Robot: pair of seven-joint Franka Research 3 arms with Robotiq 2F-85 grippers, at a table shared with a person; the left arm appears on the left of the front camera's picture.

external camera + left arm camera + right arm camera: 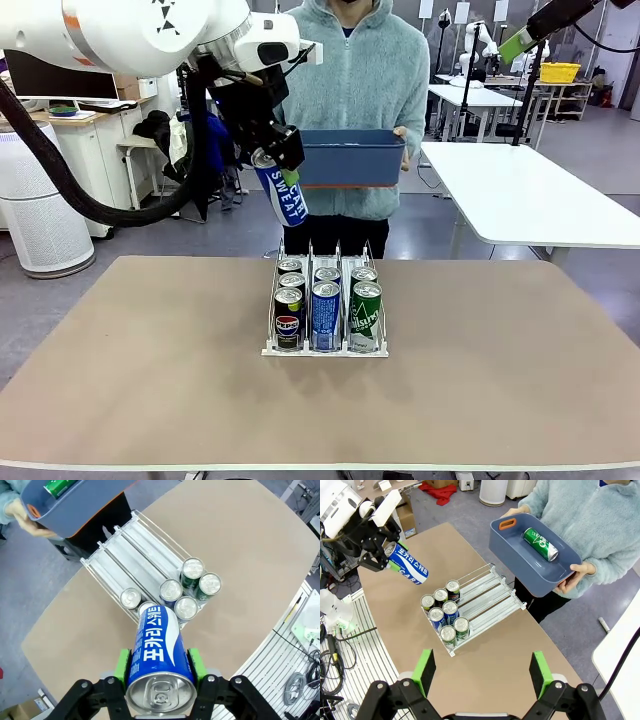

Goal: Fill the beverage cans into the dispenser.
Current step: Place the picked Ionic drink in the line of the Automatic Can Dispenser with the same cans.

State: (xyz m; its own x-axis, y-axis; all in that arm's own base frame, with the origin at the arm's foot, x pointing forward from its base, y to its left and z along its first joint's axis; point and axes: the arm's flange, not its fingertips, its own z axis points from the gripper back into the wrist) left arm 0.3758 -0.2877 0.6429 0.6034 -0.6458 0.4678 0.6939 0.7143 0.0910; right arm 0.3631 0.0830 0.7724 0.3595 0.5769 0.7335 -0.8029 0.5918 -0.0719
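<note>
Left gripper point(159, 665) clamped on blue-and-white can point(285, 200), gripping near its top; can tilted, in air over rack point(490, 594), well clear of it; rack mid-table point(150, 380); seven cans point(326, 305) upright at its near end, by lane: three black, two blue, two green; right gripper point(482, 660) spread wide, nothing in it, high over table; person across table holds blue bin point(520, 555); one green can point(540, 544) lying inside.

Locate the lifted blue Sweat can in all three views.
Front: blue Sweat can upper centre-left, above the dispenser.
Left wrist: the can bottom centre, silver top toward camera.
Right wrist: the can upper left, tilted.
Shared landmark: the dispenser, cans grouped at one end.
</note>
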